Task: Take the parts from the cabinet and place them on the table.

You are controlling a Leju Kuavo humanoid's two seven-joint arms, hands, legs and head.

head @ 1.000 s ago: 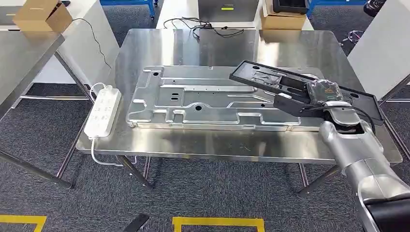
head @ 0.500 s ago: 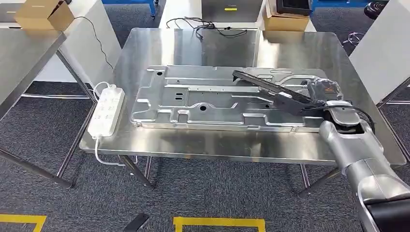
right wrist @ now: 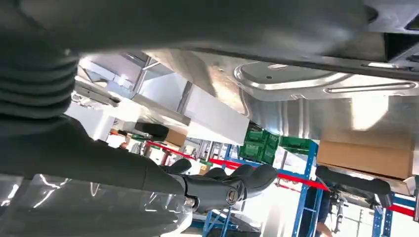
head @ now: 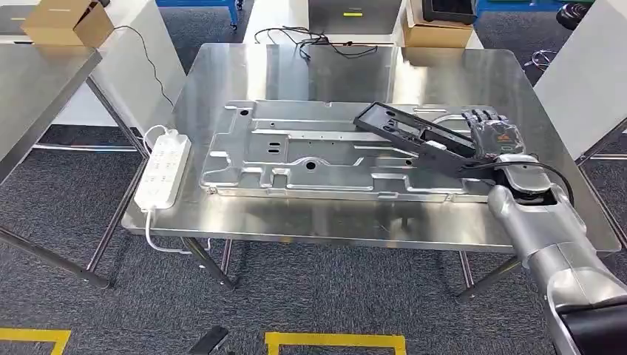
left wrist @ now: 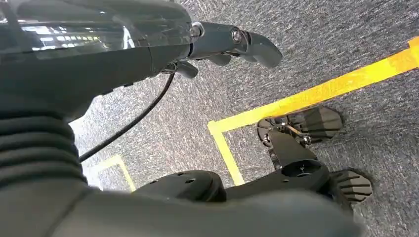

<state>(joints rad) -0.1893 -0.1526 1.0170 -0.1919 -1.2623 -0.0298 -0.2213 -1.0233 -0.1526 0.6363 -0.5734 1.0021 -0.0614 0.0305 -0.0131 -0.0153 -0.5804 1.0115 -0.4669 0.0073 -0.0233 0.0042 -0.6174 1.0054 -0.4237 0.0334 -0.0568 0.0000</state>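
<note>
The black frame part (head: 414, 135) is seen lying tilted across the large stamped metal panel (head: 296, 151) on the worktop (head: 222, 214), its near end just beside the right robot hand (head: 492, 137). Whether that hand's fingers grip it cannot be told. Placement is judged nearly done; release is left. The left robot hand (left wrist: 232, 42) hangs above the floor, nothing held.

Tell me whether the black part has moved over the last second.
Yes. The black part has come down and tipped against the silver panel, its far end now lying on it, beside the right hand.
</note>
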